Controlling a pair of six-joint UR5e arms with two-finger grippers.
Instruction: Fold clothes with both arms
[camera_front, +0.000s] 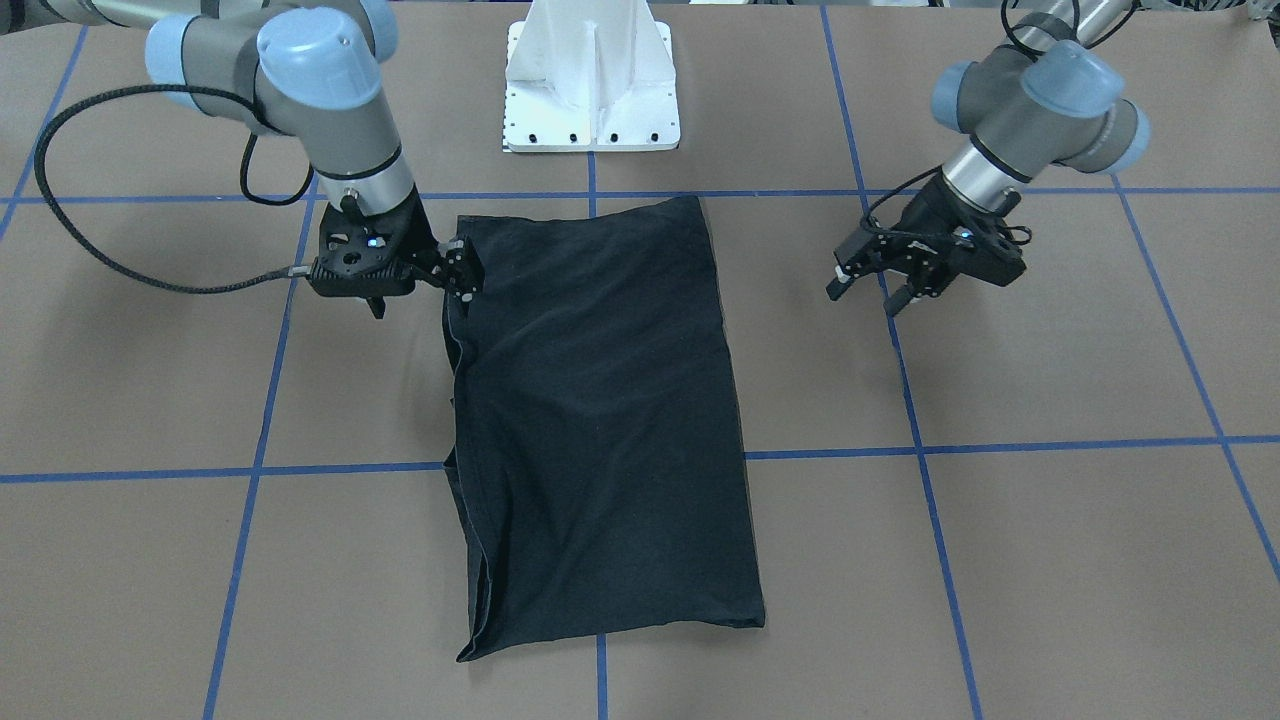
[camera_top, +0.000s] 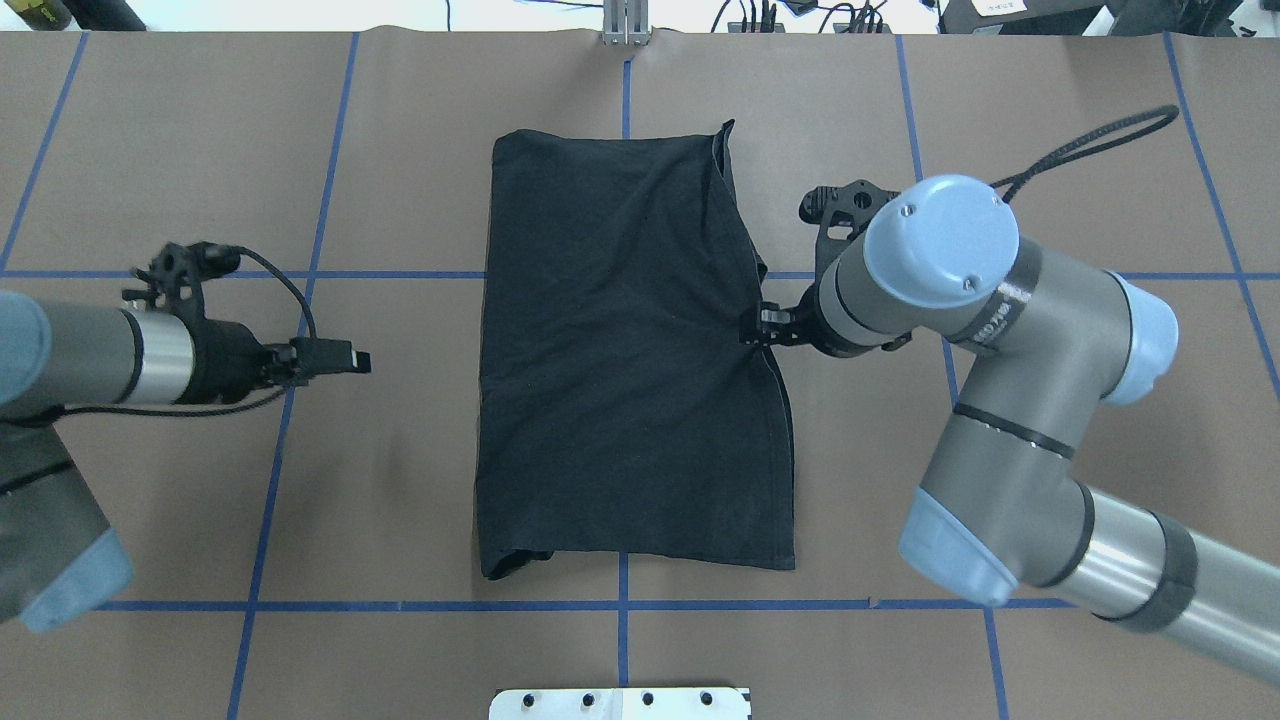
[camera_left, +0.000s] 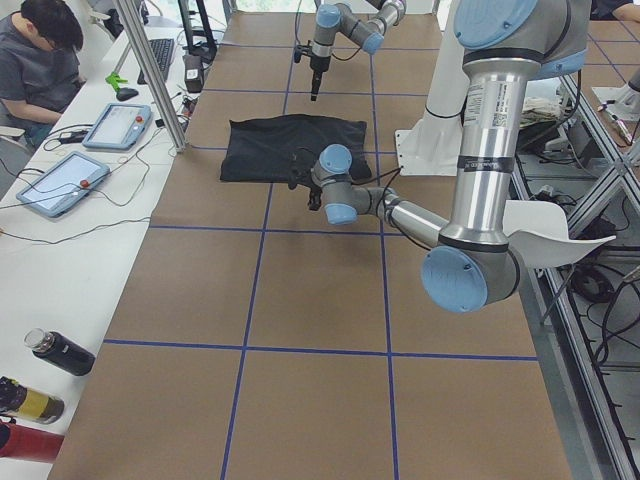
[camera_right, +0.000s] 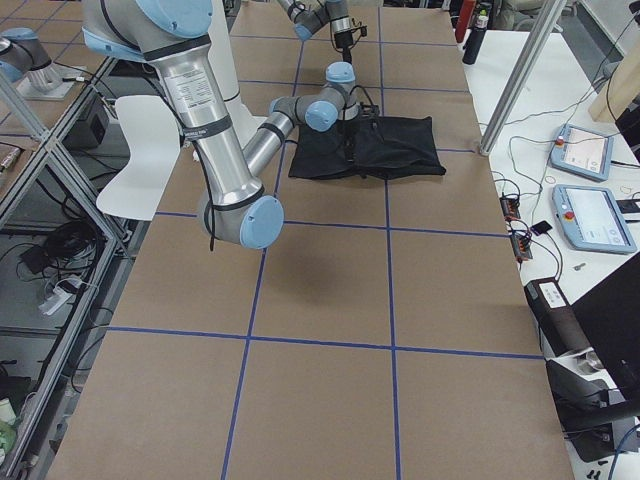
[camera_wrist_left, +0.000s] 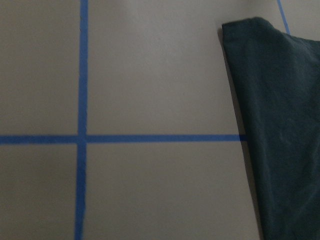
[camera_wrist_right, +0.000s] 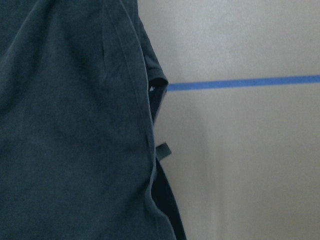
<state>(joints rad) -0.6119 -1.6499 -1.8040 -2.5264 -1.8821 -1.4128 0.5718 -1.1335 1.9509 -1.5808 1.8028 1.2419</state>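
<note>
The black T-shirt (camera_front: 600, 420) lies folded into a long rectangle in the middle of the brown table (camera_top: 400, 150), plain side up; its graphic and logo are hidden. My right gripper (camera_front: 465, 278) is open above the shirt's long edge on my right (camera_top: 752, 332) and hovers over the hem, which puckers inward there. The right wrist view shows that hem (camera_wrist_right: 150, 150) close up. My left gripper (camera_front: 868, 293) is open and empty, hovering over bare table less than half a grid square from the shirt (camera_top: 358, 360). The left wrist view shows the shirt's edge (camera_wrist_left: 285, 125).
The white pedestal base (camera_front: 590, 90) stands at the robot's side of the table. Blue tape lines (camera_top: 400, 275) mark a grid. In the exterior left view an operator (camera_left: 40, 60) sits at a side bench with tablets (camera_left: 60, 182), a metal post (camera_left: 150, 70) and bottles (camera_left: 60, 352).
</note>
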